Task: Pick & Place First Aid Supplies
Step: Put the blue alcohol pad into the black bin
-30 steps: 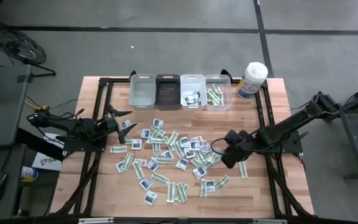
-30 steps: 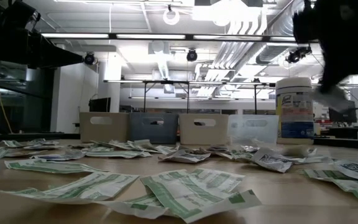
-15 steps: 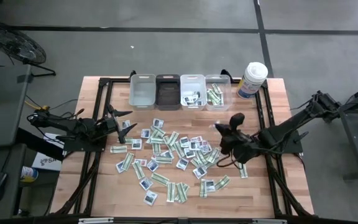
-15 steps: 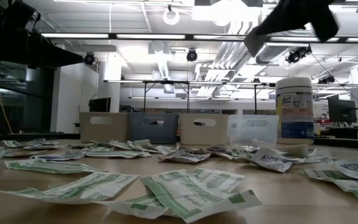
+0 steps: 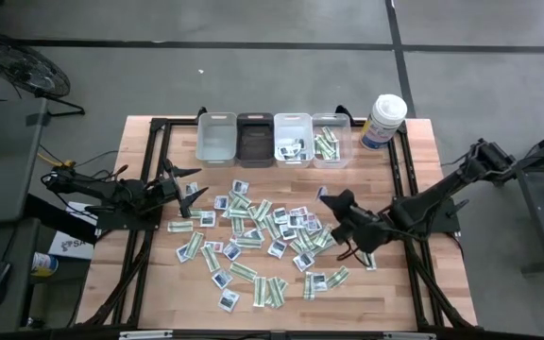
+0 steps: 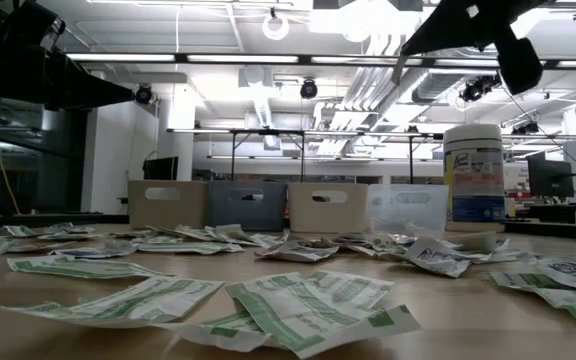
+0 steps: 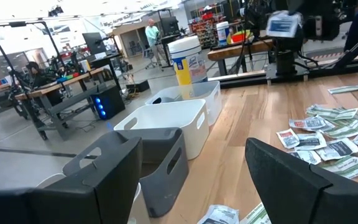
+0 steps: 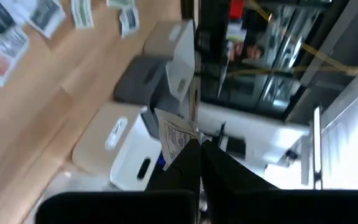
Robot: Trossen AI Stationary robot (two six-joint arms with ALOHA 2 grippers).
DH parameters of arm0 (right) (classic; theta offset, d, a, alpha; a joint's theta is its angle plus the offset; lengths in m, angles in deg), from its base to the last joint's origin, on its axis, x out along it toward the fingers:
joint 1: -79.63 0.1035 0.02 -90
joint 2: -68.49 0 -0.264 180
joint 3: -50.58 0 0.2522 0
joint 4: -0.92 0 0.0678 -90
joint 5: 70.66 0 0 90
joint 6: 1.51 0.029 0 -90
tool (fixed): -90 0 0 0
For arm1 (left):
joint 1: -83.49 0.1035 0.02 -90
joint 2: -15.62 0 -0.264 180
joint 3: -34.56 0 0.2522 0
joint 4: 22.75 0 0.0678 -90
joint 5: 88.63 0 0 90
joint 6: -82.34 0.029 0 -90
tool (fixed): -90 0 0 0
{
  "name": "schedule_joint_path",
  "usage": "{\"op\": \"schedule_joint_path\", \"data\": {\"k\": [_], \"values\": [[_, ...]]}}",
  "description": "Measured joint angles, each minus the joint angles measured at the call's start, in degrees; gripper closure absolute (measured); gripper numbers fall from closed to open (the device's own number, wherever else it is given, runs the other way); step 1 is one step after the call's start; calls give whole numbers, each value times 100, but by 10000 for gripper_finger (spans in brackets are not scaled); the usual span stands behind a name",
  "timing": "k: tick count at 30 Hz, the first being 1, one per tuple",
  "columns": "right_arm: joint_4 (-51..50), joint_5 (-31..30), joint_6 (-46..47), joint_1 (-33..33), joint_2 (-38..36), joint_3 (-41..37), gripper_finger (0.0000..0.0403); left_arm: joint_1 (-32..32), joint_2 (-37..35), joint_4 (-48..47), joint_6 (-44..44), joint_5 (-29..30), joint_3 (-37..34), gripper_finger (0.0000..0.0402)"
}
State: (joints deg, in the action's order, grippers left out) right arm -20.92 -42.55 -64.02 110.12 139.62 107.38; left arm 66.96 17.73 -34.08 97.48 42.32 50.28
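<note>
Wooden worktop [image 5: 385, 293] on grey floor; packets [image 5: 263, 236] strewn across its middle. Left end effector [image 5: 193, 183] waits spread near the left edge. Right end effector [image 5: 325, 195], lifted near the bins [image 5: 272, 139], pinches one white packet [image 8: 176, 138], its print blurred.

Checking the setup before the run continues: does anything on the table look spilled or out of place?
Nothing stands out. The packets lie scattered loosely mid-table, which fits the sorting; the four bins and the canister stand upright in a row.
</note>
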Motion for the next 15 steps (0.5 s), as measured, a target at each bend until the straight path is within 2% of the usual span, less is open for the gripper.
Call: {"op": "schedule_joint_path", "data": {"k": [2,8,10,15], "values": [[618,220,-352,85,0,-210,403,2,0,0,0,1,1,121],[3397,852,-860,302,13,-926,403,0,-2,0,0,2,2,121],[3867,847,-851,308,11,-993,403,1,-1,0,0,1,1,121],[4282,939,-851,306,-42,-1003,403,0,0,0,0,2,1,121]]}}
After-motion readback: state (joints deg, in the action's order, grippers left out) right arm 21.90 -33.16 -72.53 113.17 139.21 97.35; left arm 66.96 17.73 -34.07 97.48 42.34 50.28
